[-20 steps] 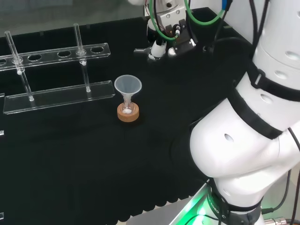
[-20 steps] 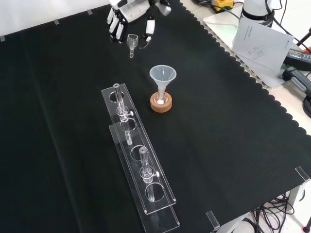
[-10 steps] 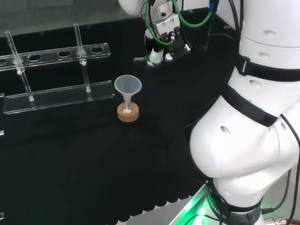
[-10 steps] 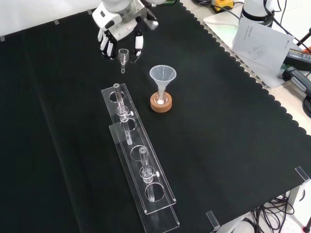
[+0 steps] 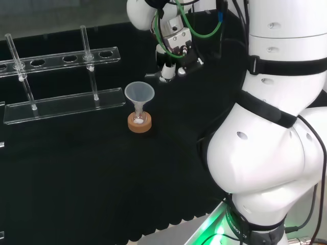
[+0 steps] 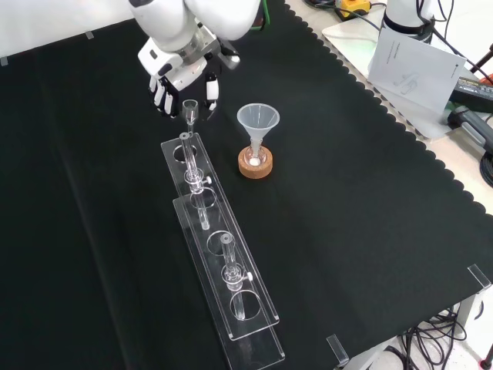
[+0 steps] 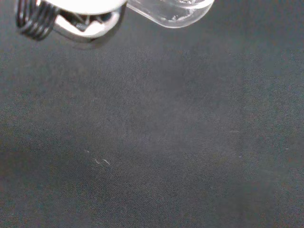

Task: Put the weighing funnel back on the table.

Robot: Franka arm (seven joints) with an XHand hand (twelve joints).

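Note:
The weighing funnel [image 6: 189,112] is a small clear scoop with a short stem, held above the cloth between the hand's fingers and thumb. In the front view the hand [image 6: 179,74] hangs left of the big funnel [image 6: 257,122], just beyond the rack's far end. The head view shows the hand [image 5: 172,55] above and right of the big funnel [image 5: 139,95], with the weighing funnel's stem [image 5: 152,75] sticking out to the left. In the wrist view the weighing funnel's clear bowl [image 7: 173,13] sits beside a finger [image 7: 71,16], over bare black cloth.
The big funnel stands in a small flask on a cork ring [image 6: 255,164]. A clear test tube rack [image 6: 219,262] with glass tubes runs toward the front in the front view, its far end close under the hand. Papers [image 6: 416,65] lie off the cloth at the right.
The hand has carried the weighing funnel nearer the rack's end and the big funnel: down and left in the front view, down and left in the head view. It still holds the funnel.

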